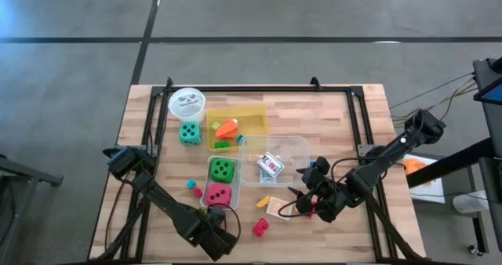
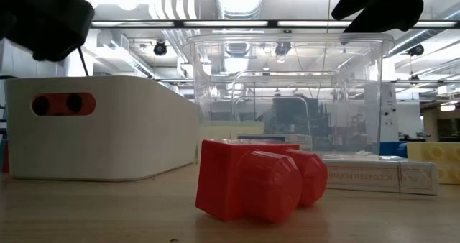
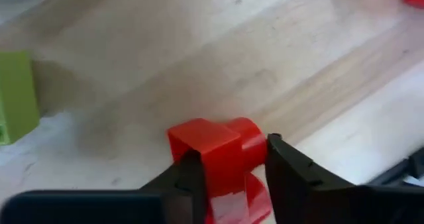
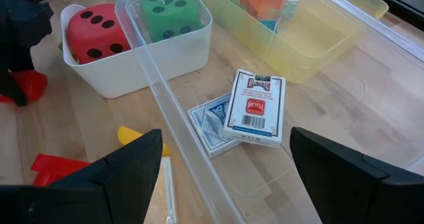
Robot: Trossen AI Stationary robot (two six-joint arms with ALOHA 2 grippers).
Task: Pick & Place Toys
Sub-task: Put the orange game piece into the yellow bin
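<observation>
Item 1, nearest the front table edge: red block (image 3: 215,148), small, hard moulded plastic with round studs on one side. It lay on the bare wooden table (image 1: 369,139) between the fingers of the left gripper (image 3: 232,177), whose jaws stood narrowed close about its studs and the flat back opposite; whether they already pinched it could not be told. Judged light, stiff and rather slick, not fragile. Best taken across the flat faces, not over the rounded studs, as the jaws were set, where it could squirt out.

Item 2, a little farther in: second red block (image 1: 259,227) and a yellow block (image 1: 263,201), both loose on the wood, near the right gripper (image 4: 225,164). That gripper stood wide open and empty above the clear box (image 4: 175,134).

Item 3: two card packs (image 4: 255,108) lying flat inside the clear box. Judged light, smooth-faced, easily crushed at the corners; to be gripped across the narrow edges.

Item 4: white bin (image 4: 119,78) holding a red die (image 4: 96,32) and a green die (image 4: 169,8). Judged light and bulky, needing a wide jaw.

Item 5, farthest: yellow tray (image 1: 255,116) with small blocks inside, teal die (image 1: 189,133) and white cup (image 1: 187,103) beside it.
</observation>
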